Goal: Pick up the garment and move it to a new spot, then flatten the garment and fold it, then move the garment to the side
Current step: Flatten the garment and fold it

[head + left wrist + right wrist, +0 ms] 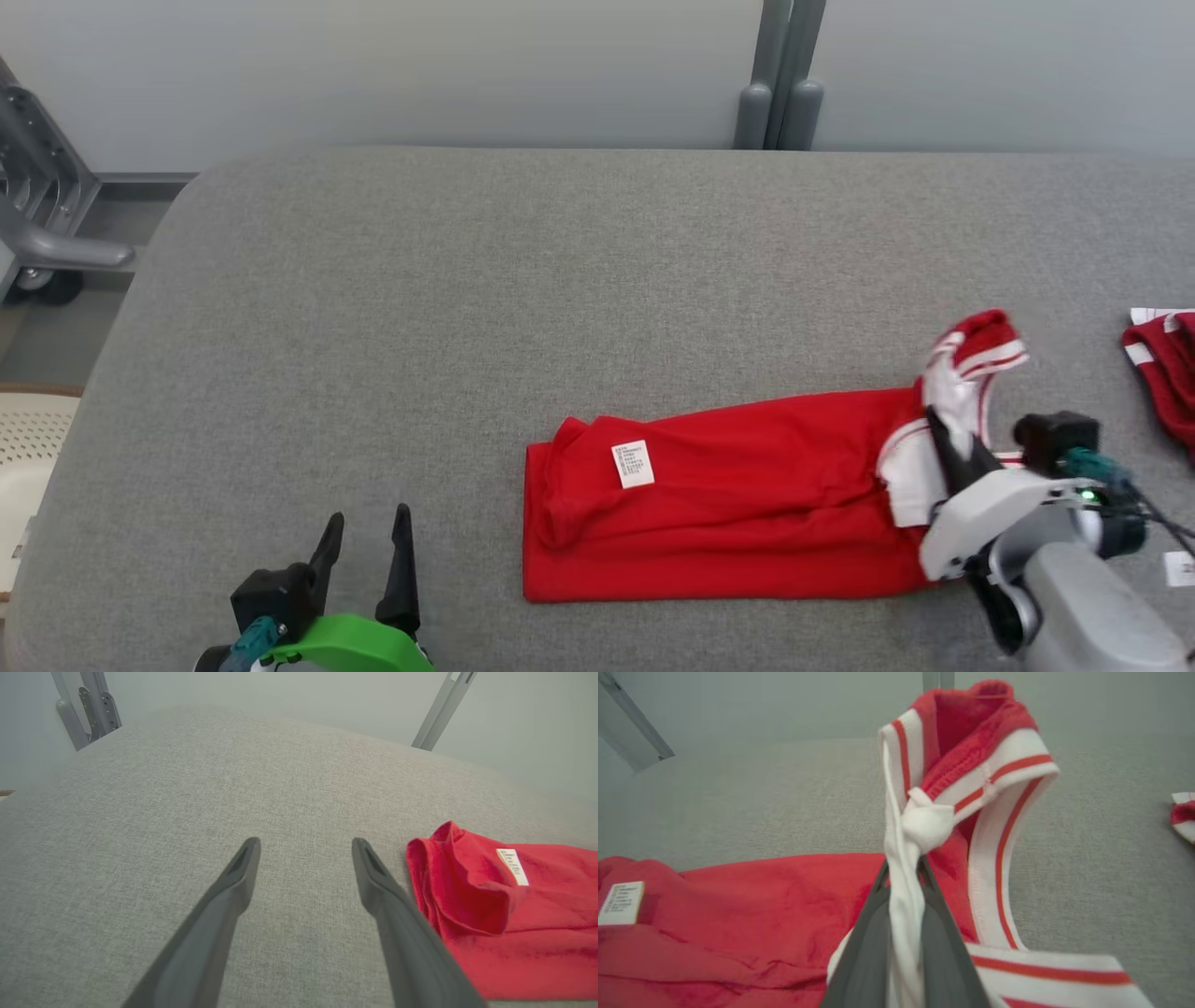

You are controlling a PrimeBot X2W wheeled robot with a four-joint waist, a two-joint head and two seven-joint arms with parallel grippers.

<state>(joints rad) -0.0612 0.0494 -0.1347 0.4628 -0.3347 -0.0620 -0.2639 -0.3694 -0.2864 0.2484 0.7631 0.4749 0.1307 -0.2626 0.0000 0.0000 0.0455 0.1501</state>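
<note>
Right claw (903, 870) is clamped shut on the bunched white fabric at the striped end of the red knit garment (728, 495). That end is pulled up off the grey woven-fabric tabletop (467, 299), w/ the white-and-red striped trim (1008, 765) standing in a loop above the fingers. Rest of the garment lies flat-ish as a long strip across the near right part of the top, small white care label (633, 464) facing up near its left end. Left claw (367, 523) is wide open, holding nothing, hovering over bare fabric left of the garment, not touching it afaict. Imo this is the fold step: it looks already doubled lengthwise, so the raised end prob gets carried over toward the label end. Next move needs a lift high enough for the trim to clear the cloth, then a sweep left and a lay-down w/ edges lined up. Grip is only on a pinch of white fabric tho, so it could slip. Another red-and-white piece of cloth (1162, 373) sits at the right edge, well apart.
</note>
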